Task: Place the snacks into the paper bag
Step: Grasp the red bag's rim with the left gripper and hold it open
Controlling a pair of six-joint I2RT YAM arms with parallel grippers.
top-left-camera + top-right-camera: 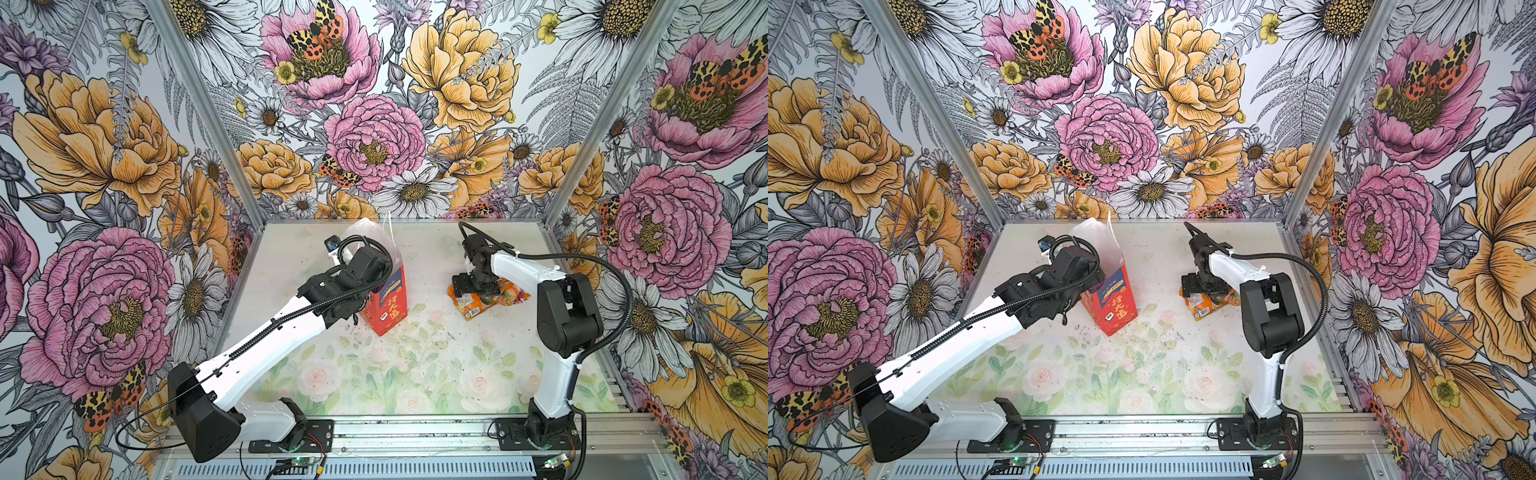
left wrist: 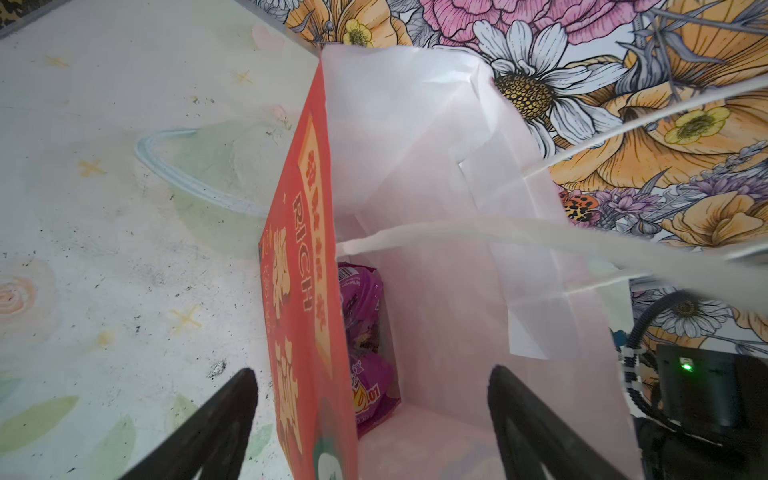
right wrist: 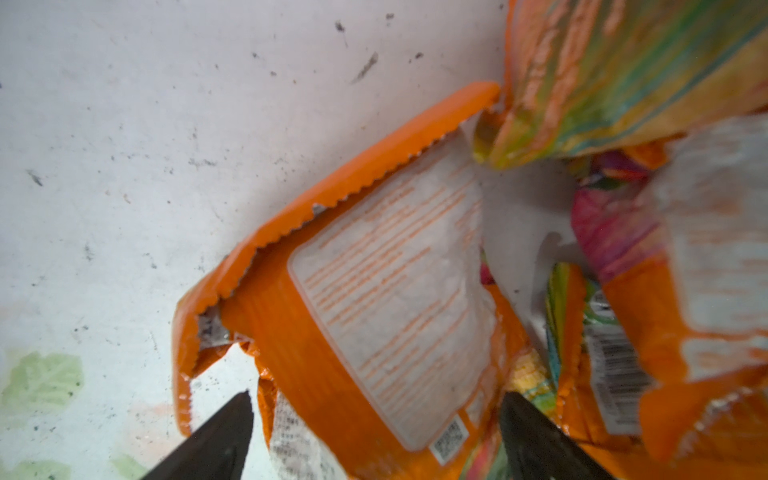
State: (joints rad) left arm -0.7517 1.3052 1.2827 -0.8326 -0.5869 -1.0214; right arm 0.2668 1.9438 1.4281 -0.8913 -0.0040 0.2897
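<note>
Well, the tall red paper bag with the white inside (image 1: 384,309) stands upright near the middle of the pale floral tabletop (image 1: 415,374), and the shiny purple plastic packet (image 2: 365,316) already sits at its bottom against the red wall (image 2: 307,249). The left gripper (image 2: 372,372) is at the bag's mouth, jaws spread wide, one finger outside the red wall and the other inside the bag, gripping nothing that the wrist view shows. The three crinkly orange packets (image 1: 478,309) lie heaped on the table, well apart from the bag on its right. The right gripper (image 3: 378,395) hangs directly over the nearest orange packet (image 3: 374,270), the one with the white text panel up, jaws wide and empty, a finger on either side of it. That packet's long axis runs straight out from between the fingers, so closing would likely pinch it across its narrow width; the right arm is plainly the nearer one for this pick
</note>
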